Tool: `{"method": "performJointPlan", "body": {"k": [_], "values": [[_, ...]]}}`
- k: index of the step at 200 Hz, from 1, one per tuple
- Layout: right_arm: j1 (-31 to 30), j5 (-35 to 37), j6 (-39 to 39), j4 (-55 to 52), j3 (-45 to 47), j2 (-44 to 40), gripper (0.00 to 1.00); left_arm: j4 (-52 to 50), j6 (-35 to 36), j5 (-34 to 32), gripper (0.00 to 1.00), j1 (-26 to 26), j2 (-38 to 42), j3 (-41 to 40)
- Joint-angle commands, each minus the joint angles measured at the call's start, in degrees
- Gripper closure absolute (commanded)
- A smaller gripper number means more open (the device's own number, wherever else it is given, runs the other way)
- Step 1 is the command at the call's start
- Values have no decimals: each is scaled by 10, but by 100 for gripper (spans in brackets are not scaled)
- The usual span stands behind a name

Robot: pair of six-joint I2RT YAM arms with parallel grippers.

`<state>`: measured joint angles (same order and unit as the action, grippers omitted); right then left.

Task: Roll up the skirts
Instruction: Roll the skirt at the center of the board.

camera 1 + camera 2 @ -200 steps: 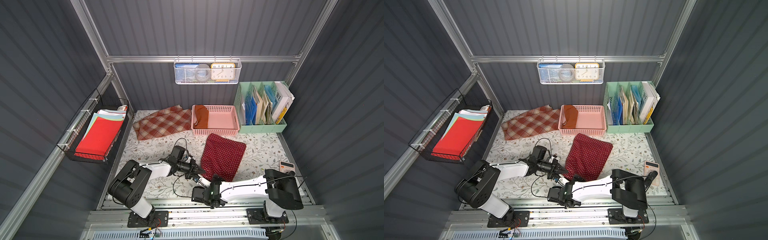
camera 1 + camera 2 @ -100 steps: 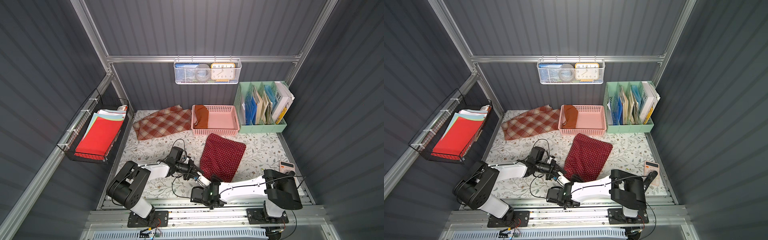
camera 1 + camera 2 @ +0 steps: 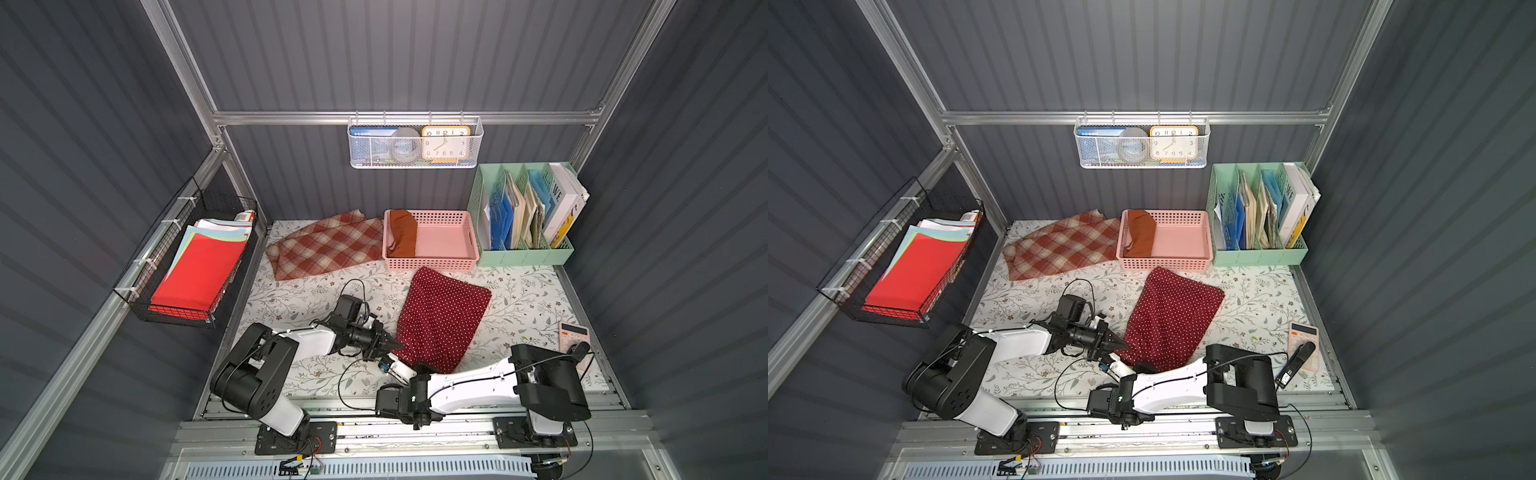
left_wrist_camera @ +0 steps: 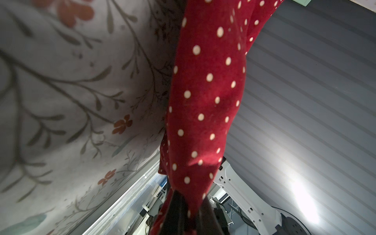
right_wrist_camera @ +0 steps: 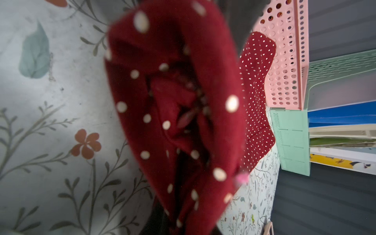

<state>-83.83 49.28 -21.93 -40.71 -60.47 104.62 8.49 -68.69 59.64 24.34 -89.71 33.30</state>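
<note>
The dark red polka-dot skirt lies spread on the floral table, its near edge lifted. My left gripper is shut on the skirt's near left corner; the cloth runs out from between the dark fingers of that gripper. My right gripper is closing on the bunched near edge just beside it. The plaid skirt lies flat at the back left. The rust-orange skirt sits in the pink basket.
A green file organizer stands at the back right. A calculator lies at the right edge, near the right arm's base. A wire basket with red paper sheets hangs on the left wall. A white basket with a clock hangs on the back wall.
My right gripper has been closing on the polka-dot skirt's near edge. The left gripper has kept its hold on the corner and barely moved.
</note>
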Motion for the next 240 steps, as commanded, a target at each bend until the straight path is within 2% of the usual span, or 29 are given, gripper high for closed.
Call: {"method": "performJointPlan", "body": {"k": [1,6,13,16,30,42,55,62,86,106,127,147,170,195,197,219,240], "values": [[4,-18,16,0,-8,10,90,-36,37,10,100,-14,22,0],[5,-25,21,5,-6,10,93,-38,40,11,100,-16,23,-1],[7,-30,22,5,-5,10,97,-41,44,11,92,-20,26,-1],[8,-32,24,5,-4,11,100,-45,47,10,88,-22,27,0],[12,-43,31,8,-2,8,100,-94,82,-11,59,-34,38,8],[15,-59,39,10,-2,6,100,-127,107,-24,41,-49,45,12],[18,-73,51,13,-3,4,100,-154,127,-37,28,-67,52,14],[18,-83,58,15,-3,2,100,-179,145,-53,24,-75,56,18],[20,-151,95,26,-2,-6,100,-254,192,-115,20,-110,82,29],[22,-201,118,19,-7,-15,100,-280,206,-176,20,-145,134,27],[36,-267,137,28,-2,-41,100,-284,207,-216,20,-159,177,29],[60,-366,148,36,-1,-78,100,-281,212,-229,21,-159,203,26],[128,-506,162,40,-7,-107,100,-284,223,-236,21,-160,219,25],[196,-627,164,34,-13,-100,100,-280,230,-235,22,-160,235,18],[201,-655,163,33,-13,-99,100,-279,230,-234,22,-160,237,17],[257,-742,164,23,-17,-79,100,-267,232,-227,22,-159,250,7],[297,-783,159,24,-20,-70,100,-244,230,-211,23,-159,253,-4]]}}
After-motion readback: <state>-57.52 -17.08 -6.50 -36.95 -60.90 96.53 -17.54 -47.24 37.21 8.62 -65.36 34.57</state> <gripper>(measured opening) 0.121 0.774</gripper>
